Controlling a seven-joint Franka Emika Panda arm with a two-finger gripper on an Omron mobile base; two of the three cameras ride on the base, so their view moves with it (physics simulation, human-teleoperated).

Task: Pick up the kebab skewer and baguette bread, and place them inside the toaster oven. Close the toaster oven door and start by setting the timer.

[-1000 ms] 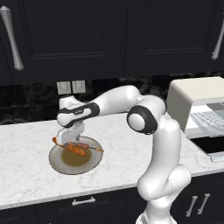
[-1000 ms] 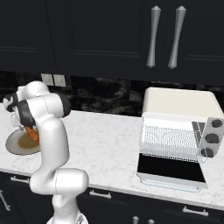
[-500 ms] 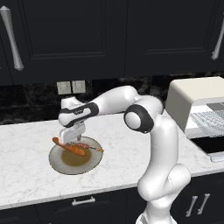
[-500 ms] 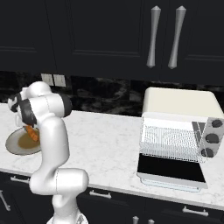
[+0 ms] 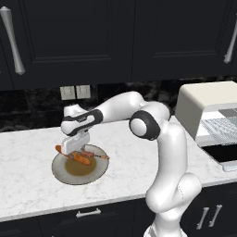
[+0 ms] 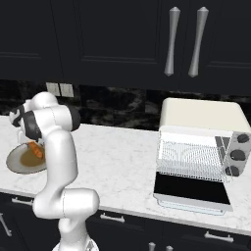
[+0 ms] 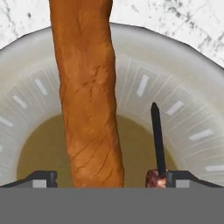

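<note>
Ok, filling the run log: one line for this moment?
gripper: open, low over plate | baguette bread: between fingers | kebab skewer: on plate | toaster oven door: open

I count one round grey plate with a brownish centre (image 5: 62,172), sitting toward the left end of the white marbled worktop (image 5: 125,152). On it lie two foods: one long orange-brown baguette loaf (image 7: 87,96) and one thin dark kebab skewer with a reddish meat chunk (image 7: 156,144). At the right end of the worktop stands one cream-white boxy toaster oven (image 6: 201,122), with one black glass door (image 6: 191,188) folded down flat, one wire rack (image 6: 188,157) inside and three dark knobs (image 6: 237,154) on its front. On the back wall I see one pair of pale outlet plates (image 5: 76,92). Two silver cabinet handles (image 6: 184,41) hang side by side above the oven.
</note>
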